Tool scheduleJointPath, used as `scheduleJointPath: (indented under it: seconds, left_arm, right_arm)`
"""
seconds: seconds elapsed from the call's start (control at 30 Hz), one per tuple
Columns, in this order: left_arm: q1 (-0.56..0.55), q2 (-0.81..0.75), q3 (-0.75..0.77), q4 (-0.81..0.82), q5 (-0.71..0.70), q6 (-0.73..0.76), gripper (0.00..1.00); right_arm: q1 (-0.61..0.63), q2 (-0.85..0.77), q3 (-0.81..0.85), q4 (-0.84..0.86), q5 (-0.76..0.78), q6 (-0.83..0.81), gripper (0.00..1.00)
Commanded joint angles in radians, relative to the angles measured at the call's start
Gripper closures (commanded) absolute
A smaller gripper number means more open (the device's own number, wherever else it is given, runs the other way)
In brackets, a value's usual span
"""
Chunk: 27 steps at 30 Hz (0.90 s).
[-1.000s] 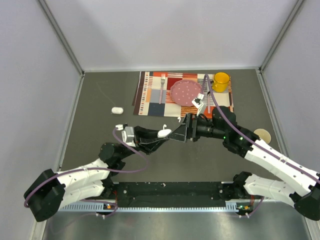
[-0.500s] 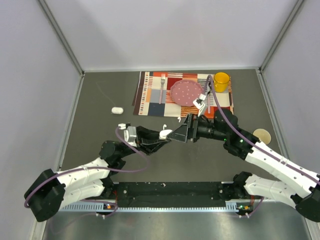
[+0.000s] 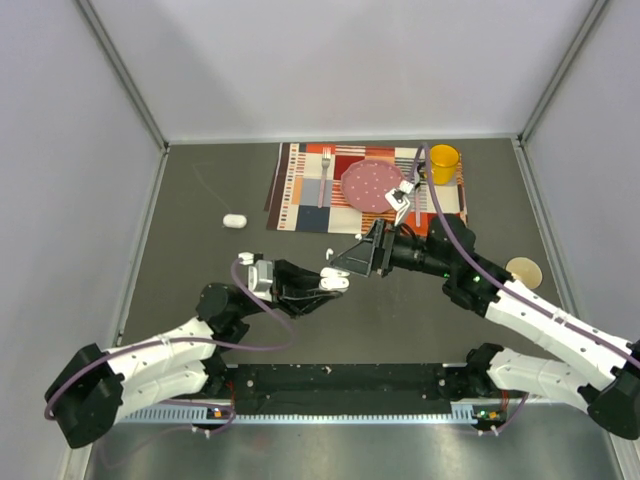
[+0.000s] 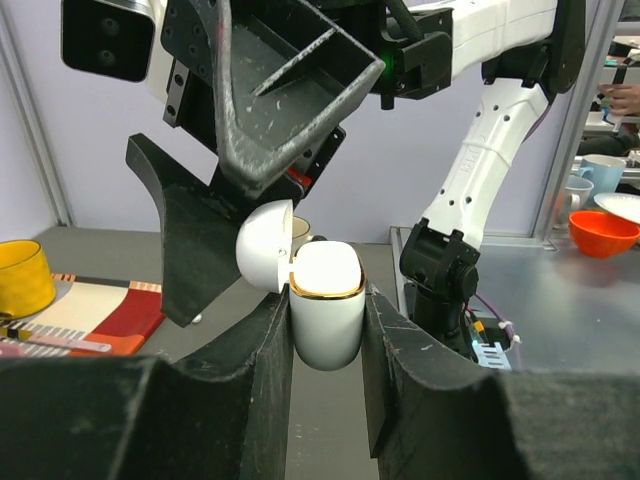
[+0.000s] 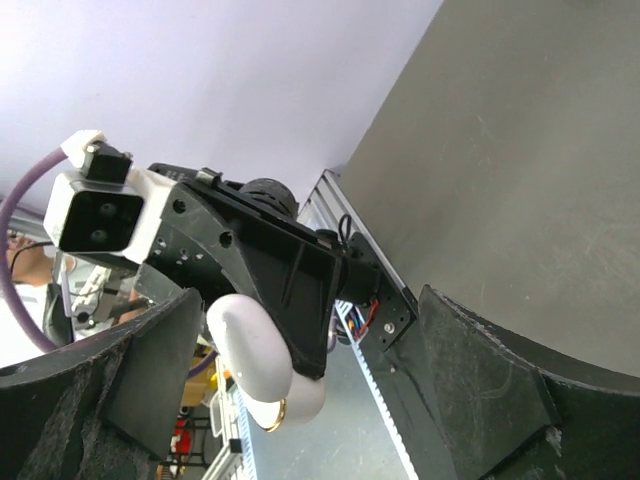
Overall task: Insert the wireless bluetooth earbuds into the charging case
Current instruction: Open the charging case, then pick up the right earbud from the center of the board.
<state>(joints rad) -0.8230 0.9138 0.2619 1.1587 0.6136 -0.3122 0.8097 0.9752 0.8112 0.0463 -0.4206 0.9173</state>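
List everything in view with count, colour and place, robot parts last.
Placemat: one, striped, far centre.
Plate: one, maroon, on the placemat.
Fork: one, silver, on the placemat, left of the plate.
Cup: one, yellow, placemat's far right corner.
Disc: one, beige, right side of the table.
Loose case: one, white, table's left side.
Earbuds: two seen, white, tiny, just off the placemat's near edge.
Charging case: one, white, lid open, in the left gripper.
Left gripper: one, black, shut on the charging case.
Right gripper: one, black, open, at the case's lid.
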Motion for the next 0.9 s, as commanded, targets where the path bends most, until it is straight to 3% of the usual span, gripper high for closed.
scheduleJointPath:
  seconds: [0.0, 0.23, 0.43, 0.63, 0.87]
  left_arm:
    - [-0.004, -0.053, -0.01, 0.006, -0.04, 0.021, 1.0]
    - [-0.004, -0.15, -0.052, -0.093, -0.11, 0.062, 1.0]
    - [-0.002, -0.251, -0.059, -0.206, -0.143, 0.096, 1.0]
    - [-0.004, -0.341, -0.067, -0.286, -0.16, 0.108, 1.0]
    - [-0.004, -0.394, -0.069, -0.343, -0.17, 0.119, 1.0]
  right_arm:
    - [0.006, -0.033, 0.017, 0.136, -0.05, 0.008, 0.11]
    - [0.006, -0.069, 0.063, 0.103, -0.037, 0.002, 0.1]
    - [-0.039, -0.136, 0.072, -0.175, 0.242, -0.078, 0.09]
    - [-0.204, -0.13, 0.069, -0.376, 0.204, -0.095, 0.07]
    - [-0.287, -0.073, -0.006, -0.43, 0.21, -0.132, 0.11]
